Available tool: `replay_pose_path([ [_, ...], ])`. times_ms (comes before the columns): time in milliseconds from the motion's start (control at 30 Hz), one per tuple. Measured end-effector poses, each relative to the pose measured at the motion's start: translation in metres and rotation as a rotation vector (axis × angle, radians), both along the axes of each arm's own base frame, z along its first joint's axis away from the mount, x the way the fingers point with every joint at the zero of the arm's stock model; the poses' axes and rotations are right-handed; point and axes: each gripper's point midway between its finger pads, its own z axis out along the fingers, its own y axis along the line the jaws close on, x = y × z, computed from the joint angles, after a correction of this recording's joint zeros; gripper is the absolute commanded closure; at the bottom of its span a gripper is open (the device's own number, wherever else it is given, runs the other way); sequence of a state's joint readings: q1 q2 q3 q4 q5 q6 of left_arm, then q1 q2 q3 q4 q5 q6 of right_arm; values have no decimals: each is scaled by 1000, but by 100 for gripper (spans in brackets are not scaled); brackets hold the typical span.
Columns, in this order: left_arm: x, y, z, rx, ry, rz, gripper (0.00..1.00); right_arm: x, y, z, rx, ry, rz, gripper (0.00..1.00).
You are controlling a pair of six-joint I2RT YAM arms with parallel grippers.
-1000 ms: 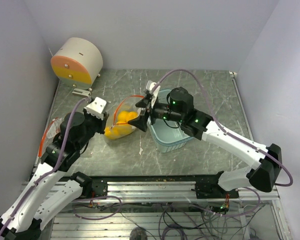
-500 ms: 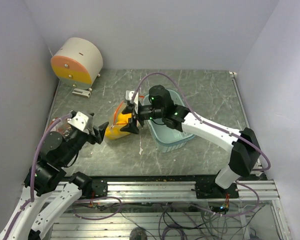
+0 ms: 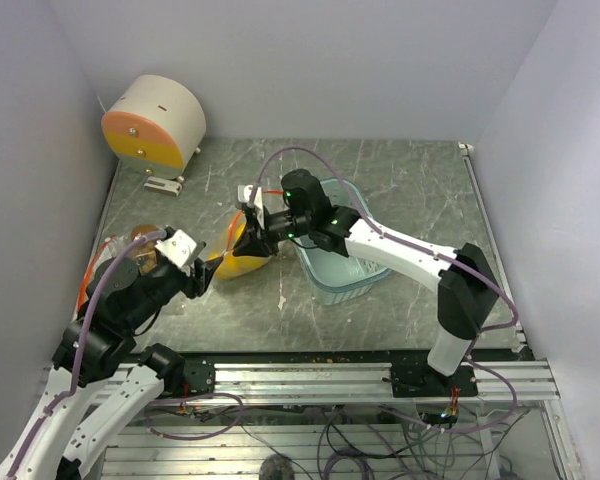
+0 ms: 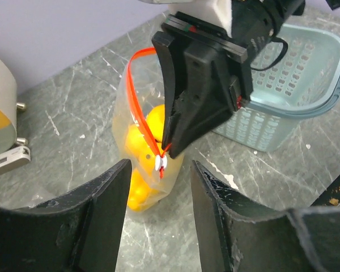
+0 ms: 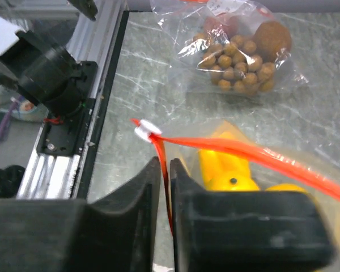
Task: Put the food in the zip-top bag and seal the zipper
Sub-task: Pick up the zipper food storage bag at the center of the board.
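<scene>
The clear zip-top bag (image 3: 238, 258) lies mid-table with yellow lemon-like fruits (image 4: 137, 141) inside. Its red zipper strip (image 5: 255, 152) ends in a white slider (image 4: 160, 162). My right gripper (image 5: 165, 164) is shut on the red strip just below the slider (image 5: 147, 131) and holds that end up. My left gripper (image 4: 160, 168) is open, its fingers either side of the slider and a little short of it, touching nothing. A brown grape bunch (image 5: 238, 65) and a round brown-red fruit (image 5: 272, 37) sit in a second clear bag at the left.
A light-blue basket (image 3: 332, 291) stands right of the bag, under the right arm. A cream-and-orange round device (image 3: 155, 122) sits at the back left. The metal rail (image 3: 310, 370) runs along the near table edge.
My right gripper moved left from the basket side to the bag's slider end and shut on the red strip. The left arm drew back, then came toward the bag with its jaws wider.
</scene>
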State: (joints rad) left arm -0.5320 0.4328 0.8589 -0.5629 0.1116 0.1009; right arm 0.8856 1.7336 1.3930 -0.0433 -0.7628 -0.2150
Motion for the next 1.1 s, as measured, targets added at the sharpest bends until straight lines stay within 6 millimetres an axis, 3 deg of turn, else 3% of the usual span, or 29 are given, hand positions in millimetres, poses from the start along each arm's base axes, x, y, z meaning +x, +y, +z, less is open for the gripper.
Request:
replay_pose_path([
  [200,3,-2,-16,31,45,-4,43,9,14,-6,-36,73,-5,100],
  [433,14,1,-30,83,81,38,35,9,11,-4,-49,146,-33,100],
  [667,24,5,-45,151,114,70,23,17,-6,21,-2,192,-67,100],
  [867,27,5,-56,181,122,63,21,11,-10,40,45,207,-22,100],
  [1100,38,-1,-56,183,87,59,22,-4,-12,42,55,233,49,100],
])
